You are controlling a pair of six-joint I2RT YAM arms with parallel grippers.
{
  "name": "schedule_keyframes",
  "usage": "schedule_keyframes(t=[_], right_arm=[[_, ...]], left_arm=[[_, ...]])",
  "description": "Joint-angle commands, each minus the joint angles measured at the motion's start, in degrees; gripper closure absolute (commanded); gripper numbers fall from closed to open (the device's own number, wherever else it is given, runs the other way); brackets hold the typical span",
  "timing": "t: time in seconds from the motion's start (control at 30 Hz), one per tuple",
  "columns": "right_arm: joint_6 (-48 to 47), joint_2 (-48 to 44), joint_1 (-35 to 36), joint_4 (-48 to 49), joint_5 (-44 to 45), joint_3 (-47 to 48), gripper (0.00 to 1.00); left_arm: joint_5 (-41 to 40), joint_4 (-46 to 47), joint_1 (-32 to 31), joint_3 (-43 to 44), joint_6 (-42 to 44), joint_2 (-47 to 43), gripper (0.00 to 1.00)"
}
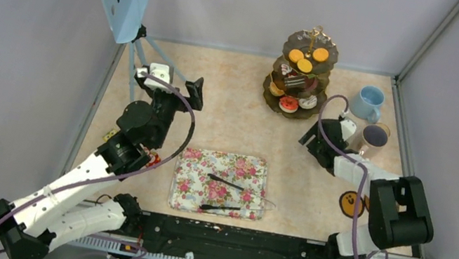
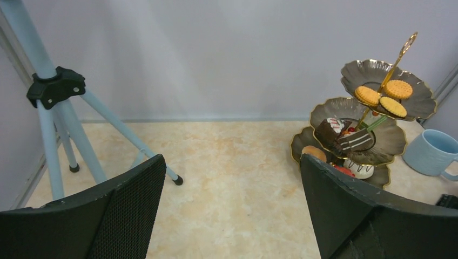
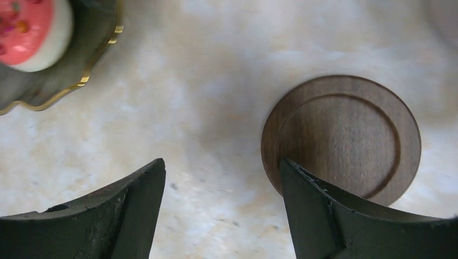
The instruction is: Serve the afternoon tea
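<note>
Topping the stand (image 2: pixel 363 71) are orange rounds (image 2: pixel 389 97), cake slices (image 2: pixel 354 139) below; left hand (image 2: pixel 231 162) and right hand (image 3: pixel 221 164) gape wide.

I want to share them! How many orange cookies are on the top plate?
3, all on the stand's top tier: a left cookie, a right cookie, and a front cookie between them. None seems hidden.

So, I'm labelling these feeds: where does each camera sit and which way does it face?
Top external: above, behind the robot, looking down at the table; left arm, right arm show.
Left wrist: on its arm, facing the back wall, tripod and stand; open jaws below.
Right wrist: on its arm, straight down at a wooden coaster; open jaws below.
Shared: the stand, in all three.
</note>
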Motion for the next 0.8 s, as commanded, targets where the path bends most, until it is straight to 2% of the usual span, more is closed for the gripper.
schedule_keyframes(t=[0.0,0.23,0.53,0.77], right_arm=[[1.9,6.5,3.6,2.3,-7.9,2.1,0.24],[3.2,12.9,7.1,6.2,-11.9,6.8,0.24],[-0.1,18.1,9.2,9.4,-18.9,10.6,0.26],[-0.7,18.9,13.8,9.1,-19.4,12.0,0.27]], left_arm=[[1.3,-1.2,0.2,7.3,-3.9,2.4,0.01],[1.0,-5.2,0.2,12.6,-5.1,4.8,0.01],[3.3,0.1,0.2,12.5,2.5,5.0,0.01],[6.1,2.2,0.2,10.6,6.9,3.1,0.01]])
